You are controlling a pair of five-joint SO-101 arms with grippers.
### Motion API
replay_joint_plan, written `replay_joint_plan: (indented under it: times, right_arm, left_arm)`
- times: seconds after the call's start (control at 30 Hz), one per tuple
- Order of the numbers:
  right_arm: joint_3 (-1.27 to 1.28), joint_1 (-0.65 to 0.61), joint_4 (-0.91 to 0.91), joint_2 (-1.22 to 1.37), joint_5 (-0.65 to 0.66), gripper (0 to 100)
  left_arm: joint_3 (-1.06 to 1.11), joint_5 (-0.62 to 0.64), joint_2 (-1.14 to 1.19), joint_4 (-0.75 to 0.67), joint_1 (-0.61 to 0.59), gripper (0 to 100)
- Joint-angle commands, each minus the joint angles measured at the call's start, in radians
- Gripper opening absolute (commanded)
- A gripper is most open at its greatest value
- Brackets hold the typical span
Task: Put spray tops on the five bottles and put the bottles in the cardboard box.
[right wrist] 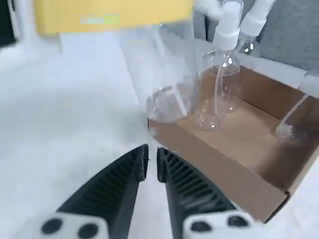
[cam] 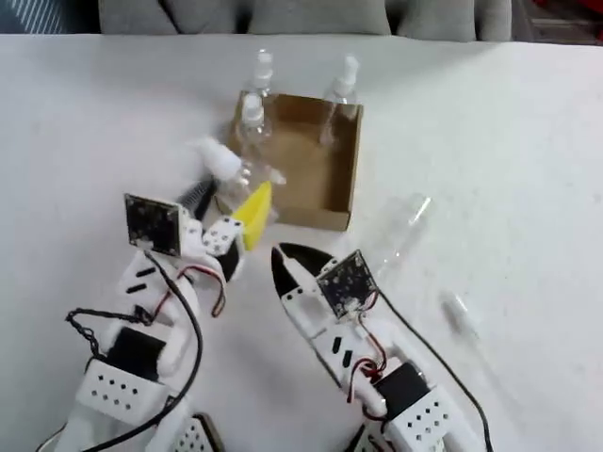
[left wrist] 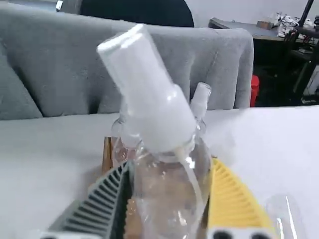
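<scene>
The left jaws, one grey and one yellow, are clamped on the body of a clear bottle (left wrist: 169, 194). It sits squarely between them, with its white spray top (left wrist: 147, 89) fitted and leaning to one side. In the high view this bottle hangs tilted at the near left corner of the cardboard box (cam: 347, 179). Three capped bottles (right wrist: 217, 74) stand inside the box. The right jaws, black, are all but closed and hold nothing, low over the surface (cam: 528, 141) just before the box's near wall. Right of the box an uncapped bottle (cam: 400, 226) lies on its side, with a loose spray top (cam: 462, 311) near it.
</scene>
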Motion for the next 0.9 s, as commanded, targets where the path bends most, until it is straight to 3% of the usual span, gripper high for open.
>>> replay_joint_plan:
  times: [0.0,0.17,0.47,0.87]
  right_arm:
    - [0.008,0.028,0.081,-0.010,0.014,1.5]
    - [0.008,0.150,0.151,-0.010,0.014,1.5]
    - [0.009,0.363,0.248,-0.001,0.014,1.5]
    - [0.009,0.383,0.265,-0.001,0.014,1.6]
  left_arm:
    - [0.005,0.005,0.004,-0.117,-0.042,2]
    - [-0.005,0.003,0.061,-0.209,-0.054,2]
    - [-0.219,0.005,0.550,-0.377,-0.125,2]
    - [-0.247,0.006,0.823,-0.647,-0.140,2]
